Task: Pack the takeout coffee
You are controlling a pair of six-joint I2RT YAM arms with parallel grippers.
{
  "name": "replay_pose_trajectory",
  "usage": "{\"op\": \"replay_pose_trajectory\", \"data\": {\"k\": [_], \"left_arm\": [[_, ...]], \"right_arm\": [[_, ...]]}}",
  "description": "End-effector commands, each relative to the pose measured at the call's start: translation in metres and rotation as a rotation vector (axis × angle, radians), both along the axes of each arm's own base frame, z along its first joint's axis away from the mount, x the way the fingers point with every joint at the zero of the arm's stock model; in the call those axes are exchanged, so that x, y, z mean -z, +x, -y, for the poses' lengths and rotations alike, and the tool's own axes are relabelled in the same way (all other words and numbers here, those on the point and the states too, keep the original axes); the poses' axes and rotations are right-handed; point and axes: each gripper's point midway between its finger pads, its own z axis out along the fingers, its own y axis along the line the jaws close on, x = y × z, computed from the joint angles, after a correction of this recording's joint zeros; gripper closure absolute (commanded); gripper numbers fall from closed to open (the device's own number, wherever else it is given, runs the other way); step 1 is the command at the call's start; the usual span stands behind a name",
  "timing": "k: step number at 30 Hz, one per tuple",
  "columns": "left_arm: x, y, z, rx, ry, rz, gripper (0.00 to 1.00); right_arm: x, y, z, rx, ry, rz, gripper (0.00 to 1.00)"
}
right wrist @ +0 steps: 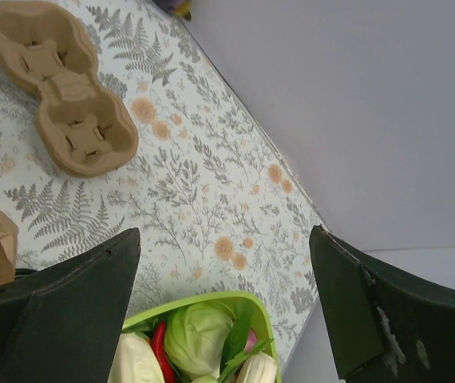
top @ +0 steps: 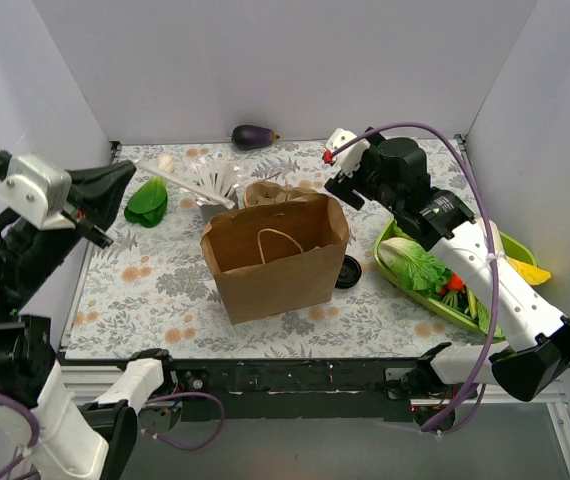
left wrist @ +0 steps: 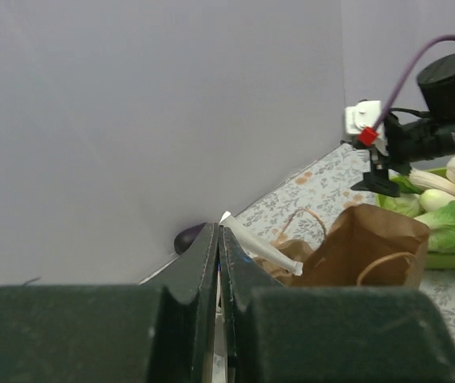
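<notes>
The bag (top: 275,258) stands mid-table, its mouth open upward with nothing over it; the carrier (top: 273,192) and the cup of sticks (top: 215,192) crowd close behind it, and the lid (top: 348,272) and tray (right wrist: 211,297) close its right side. Bare table lies left of the bag from the leaf (top: 147,200) to the near edge, along the front, and at the back right beyond the carrier, under the wide-spread right gripper (right wrist: 223,238).
</notes>
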Motion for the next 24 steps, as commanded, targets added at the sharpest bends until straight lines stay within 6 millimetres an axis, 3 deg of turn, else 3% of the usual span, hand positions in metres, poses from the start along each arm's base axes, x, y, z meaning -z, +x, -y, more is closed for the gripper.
{"op": "replay_pose_trajectory", "data": {"k": [1, 4, 8, 15, 24], "left_arm": [[0.031, -0.021, 0.009, 0.049, 0.010, -0.107, 1.00], [0.050, -0.026, 0.013, 0.079, 0.005, -0.160, 1.00], [0.071, -0.019, 0.018, 0.120, -0.018, -0.245, 1.00], [0.089, 0.011, 0.021, 0.159, -0.058, -0.324, 1.00], [0.136, 0.048, 0.029, 0.243, -0.124, -0.506, 1.00]], "right_arm": [[0.000, -0.001, 0.014, 0.053, 0.003, -0.008, 0.07], [-0.003, -0.005, 0.015, 0.047, 0.013, -0.006, 0.07], [-0.003, -0.008, 0.020, 0.048, 0.003, 0.005, 0.07], [-0.004, -0.017, 0.023, 0.037, 0.011, 0.008, 0.07], [-0.001, -0.026, 0.025, 0.016, 0.027, 0.018, 0.07]]}}
